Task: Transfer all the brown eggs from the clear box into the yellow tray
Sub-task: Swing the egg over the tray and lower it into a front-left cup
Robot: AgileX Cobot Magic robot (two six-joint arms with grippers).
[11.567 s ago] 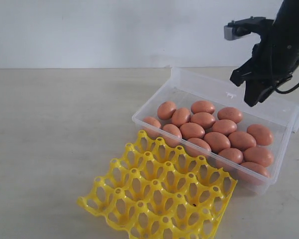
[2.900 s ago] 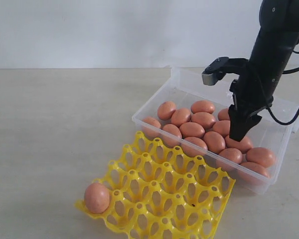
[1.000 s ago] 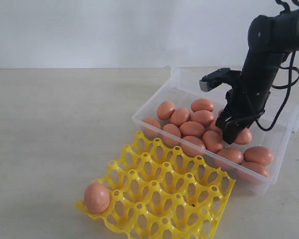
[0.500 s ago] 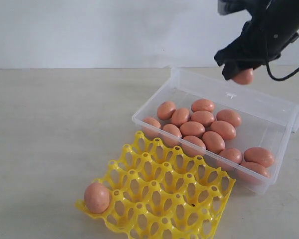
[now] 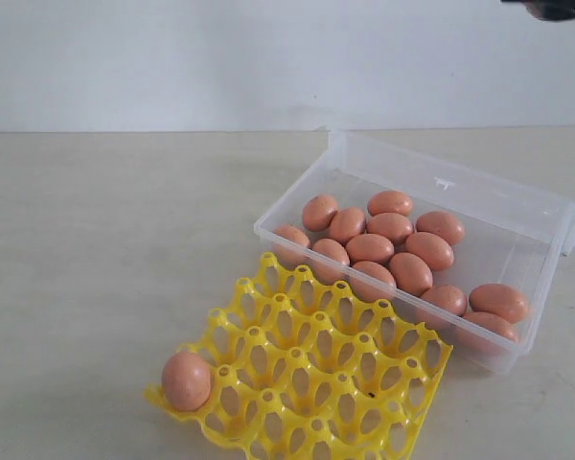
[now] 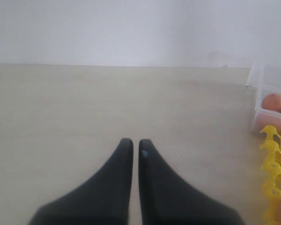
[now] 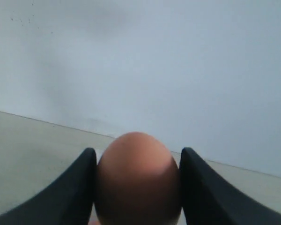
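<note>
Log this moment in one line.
right hand: shut on brown egg, high above table | left hand: shut, empty | yellow tray: one egg in corner cup | clear box: other eggs inside

Your L gripper (image 6: 132, 143) sits low, fingers (image 6: 117, 187) pressed nearly together w/ nothing between them. Your R gripper (image 7: 137, 153) is up high, fingers clamped either side of an egg (image 7: 136, 187). Ext view catches only a dark sliver of R arm (image 5: 553, 10) at its top edge.

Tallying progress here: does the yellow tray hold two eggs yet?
No, the yellow tray holds a single brown egg, sitting in a corner cup.
</note>
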